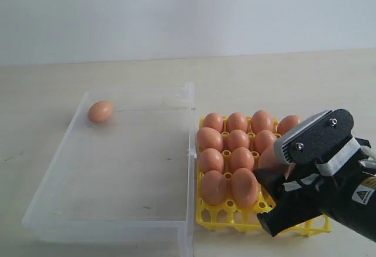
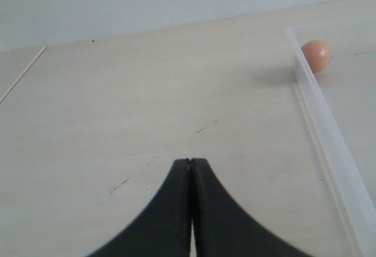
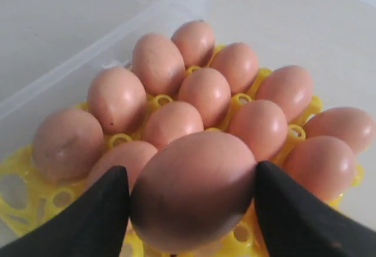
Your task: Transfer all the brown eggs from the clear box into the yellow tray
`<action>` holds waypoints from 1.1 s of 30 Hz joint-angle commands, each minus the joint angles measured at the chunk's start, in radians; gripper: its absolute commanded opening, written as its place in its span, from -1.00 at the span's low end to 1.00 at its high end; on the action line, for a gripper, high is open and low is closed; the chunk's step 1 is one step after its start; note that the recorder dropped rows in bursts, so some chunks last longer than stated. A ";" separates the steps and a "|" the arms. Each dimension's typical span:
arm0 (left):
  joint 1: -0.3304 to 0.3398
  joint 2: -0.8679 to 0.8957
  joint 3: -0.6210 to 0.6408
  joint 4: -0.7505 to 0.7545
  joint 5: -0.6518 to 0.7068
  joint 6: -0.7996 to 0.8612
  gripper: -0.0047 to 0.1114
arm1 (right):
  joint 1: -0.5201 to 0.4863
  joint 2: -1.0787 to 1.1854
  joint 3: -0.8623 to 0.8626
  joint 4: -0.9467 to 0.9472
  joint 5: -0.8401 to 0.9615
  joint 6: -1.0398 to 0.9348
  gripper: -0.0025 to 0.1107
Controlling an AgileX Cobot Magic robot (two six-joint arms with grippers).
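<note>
The surface (image 1: 264,75) is pale and flat and carries all items. The box (image 1: 129,175) is the largest item; it sits left of centre on the surface, with its right wall just beside the left edge of the tray (image 1: 235,220). The tray sits right of centre, toward the front edge of the surface. The right arm (image 1: 346,192) enters from the front right corner of the surface and hides some of the right part of the tray. The right claw (image 3: 191,222) is spread wide and grips one egg, the held egg (image 3: 194,175), with one finger (image 3: 94,216) pressed on each side. The held egg is over the right part of the tray; whether it touches a cup cannot be told. The left claw (image 2: 191,172) is closed, with its fingertips pressed together and nothing between them. It hangs over bare surface outside the left wall of the box. The eggs (image 1: 238,141) fill the cups along the back and left edges of the tray and stand upright in tight rows. Bare yellow lattice shows along the tray's front edge. The lone egg (image 1: 100,111) lies on its side in the back left corner of the box, close to the left wall.
</note>
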 commanded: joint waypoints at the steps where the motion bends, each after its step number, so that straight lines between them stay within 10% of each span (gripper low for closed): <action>1: -0.006 -0.006 -0.004 -0.002 -0.009 -0.005 -0.92 | -0.001 0.083 0.009 0.025 -0.055 -0.014 -0.96; 9: -0.006 -0.006 -0.004 -0.002 -0.009 -0.005 -0.92 | -0.001 0.123 0.009 0.063 -0.105 -0.042 -0.86; 20: -0.006 -0.006 -0.004 -0.002 -0.009 -0.005 -0.92 | -0.001 0.110 0.009 0.059 -0.058 -0.032 0.16; 23: -0.006 -0.006 -0.004 -0.002 -0.009 -0.005 -0.92 | -0.001 0.049 0.007 0.086 -0.045 -0.036 0.06; 30: -0.006 -0.006 -0.004 -0.002 -0.009 -0.005 -0.92 | -0.001 -0.172 -0.143 0.065 0.091 -0.044 -0.95; 33: -0.006 -0.006 -0.004 -0.002 -0.009 -0.005 -0.92 | -0.001 -0.093 -0.315 -0.023 0.233 -0.038 -0.95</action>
